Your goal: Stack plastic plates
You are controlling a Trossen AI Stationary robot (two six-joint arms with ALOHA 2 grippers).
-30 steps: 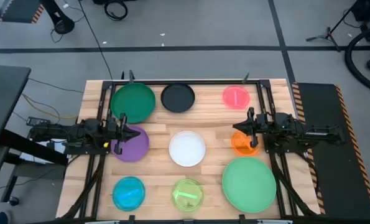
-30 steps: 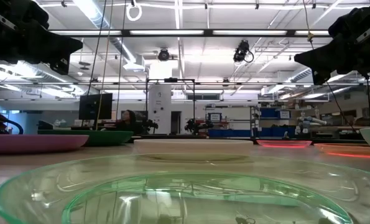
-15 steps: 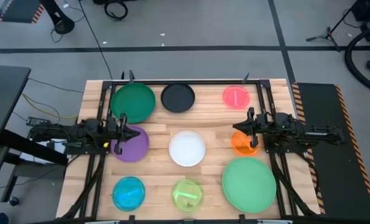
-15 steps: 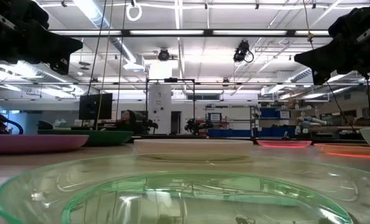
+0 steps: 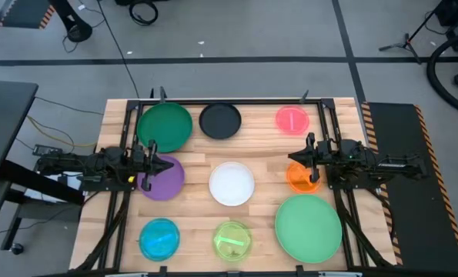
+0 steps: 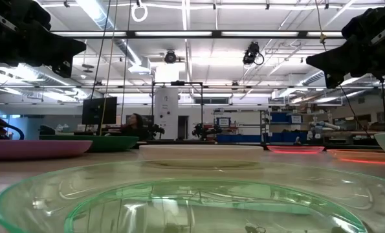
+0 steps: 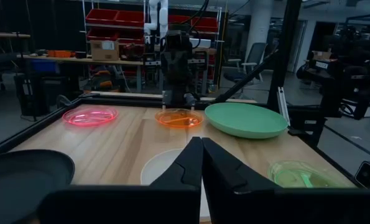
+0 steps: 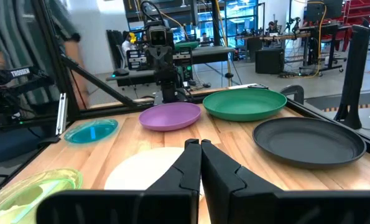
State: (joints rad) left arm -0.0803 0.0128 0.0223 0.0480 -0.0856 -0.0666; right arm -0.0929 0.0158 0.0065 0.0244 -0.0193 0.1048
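Both claws are seen pressed together and empty. From the high view, the left gripper (image 5: pixel 167 164) is held over the purple plate (image 5: pixel 163 177) at the table's (image 5: pixel 190 231) left side, and the right gripper (image 5: pixel 294 160) is held over the orange plate (image 5: pixel 302 177) at the right side. Nine plates are laid out unstacked: the dark green plate (image 5: pixel 165 127), black plate (image 5: pixel 220 120) and pink plate (image 5: pixel 292 119) along the far edge, the white plate (image 5: pixel 232 184) in the middle, and the blue plate (image 5: pixel 160 238), yellow-green plate (image 5: pixel 232 240) and light green plate (image 5: pixel 309 228) along the near edge.

In the low view, the yellow-green plate (image 6: pixel 179 197) fills the foreground, with the purple plate (image 6: pixel 30 149) at left and the orange plate (image 6: pixel 363 156) at right; the arms are seen only as dark shapes above.

In the left wrist view, the left gripper's fingers (image 7: pixel 188 163) are closed tip to tip above the white plate (image 7: pixel 157 168), and the other arm is seen across the table over the orange plate (image 7: pixel 180 118).

In the right wrist view, the right gripper's fingers (image 8: pixel 194 162) are likewise shut, the white plate (image 8: pixel 144 171) lies beneath them, and a person (image 8: pixel 29 43) is seen beyond the table.
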